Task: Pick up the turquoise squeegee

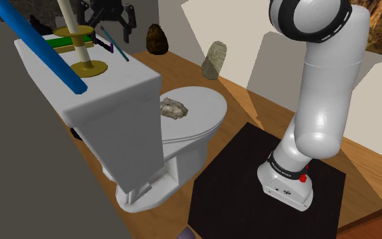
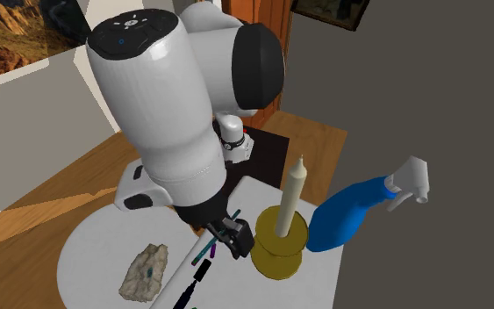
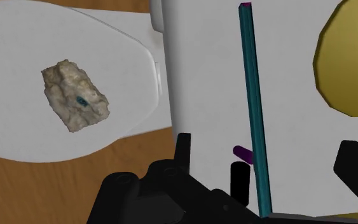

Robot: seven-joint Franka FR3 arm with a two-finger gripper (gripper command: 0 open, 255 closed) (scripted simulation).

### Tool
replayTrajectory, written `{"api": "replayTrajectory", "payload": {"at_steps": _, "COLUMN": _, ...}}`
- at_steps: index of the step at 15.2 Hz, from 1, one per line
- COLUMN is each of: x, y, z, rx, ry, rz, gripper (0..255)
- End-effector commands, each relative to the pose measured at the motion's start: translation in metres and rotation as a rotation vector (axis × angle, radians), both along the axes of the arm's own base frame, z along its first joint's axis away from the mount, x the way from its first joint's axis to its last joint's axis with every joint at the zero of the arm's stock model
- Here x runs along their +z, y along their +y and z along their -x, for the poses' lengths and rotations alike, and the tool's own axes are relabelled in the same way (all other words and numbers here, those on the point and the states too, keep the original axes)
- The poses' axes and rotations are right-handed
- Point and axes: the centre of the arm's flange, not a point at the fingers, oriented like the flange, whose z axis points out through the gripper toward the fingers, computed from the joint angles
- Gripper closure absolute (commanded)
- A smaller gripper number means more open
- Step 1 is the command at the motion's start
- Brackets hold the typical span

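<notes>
A wooden floor (image 1: 250, 102) is running under a white toilet (image 1: 148, 183), and the arm is reaching over its tank (image 1: 115, 81). The turquoise squeegee (image 3: 252, 95) is lying flat on the tank's top, its long thin bar stretching away from the gripper (image 3: 266, 149), with a small purple piece (image 3: 242, 153) showing beside it. The gripper is hovering low over the tank with its jaws standing wide apart; the bar is passing between the two black fingers (image 3: 182, 149), and neither is touching it. A yellow candle holder (image 2: 280, 246) with a pale candle (image 2: 290, 197) is standing just beside the squeegee, and a blue spray bottle (image 2: 350, 215) is lying beyond it. A pale rock (image 3: 75, 95) is sitting on the closed toilet lid (image 1: 206, 112).
</notes>
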Motion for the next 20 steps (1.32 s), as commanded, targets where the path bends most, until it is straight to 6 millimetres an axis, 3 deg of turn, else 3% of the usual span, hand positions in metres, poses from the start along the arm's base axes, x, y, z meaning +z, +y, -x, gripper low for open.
{"api": "replayTrajectory", "payload": {"at_steps": 1, "x": -0.011, "y": 0.0, "z": 0.0, "rx": 0.0, "ry": 0.0, "rz": -0.001, "gripper": 0}}
{"api": "replayTrajectory", "payload": {"at_steps": 3, "x": -0.025, "y": 0.0, "z": 0.0, "rx": 0.0, "ry": 0.0, "rz": -0.001, "gripper": 0}}
{"api": "replayTrajectory", "payload": {"at_steps": 5, "x": -0.025, "y": 0.0, "z": 0.0, "rx": 0.0, "ry": 0.0, "rz": -0.001, "gripper": 0}}
{"api": "replayTrajectory", "payload": {"at_steps": 6, "x": -0.024, "y": 0.0, "z": -0.001, "rx": 0.0, "ry": 0.0, "rz": -0.001, "gripper": 255}}
{"api": "replayTrajectory", "payload": {"at_steps": 15, "x": -0.025, "y": 0.0, "z": 0.0, "rx": 0.0, "ry": 0.0, "rz": -0.001, "gripper": 255}}
{"api": "replayTrajectory", "payload": {"at_steps": 20, "x": 0.002, "y": 0.0, "z": 0.0, "rx": 0.0, "ry": 0.0, "rz": -0.001, "gripper": 255}}
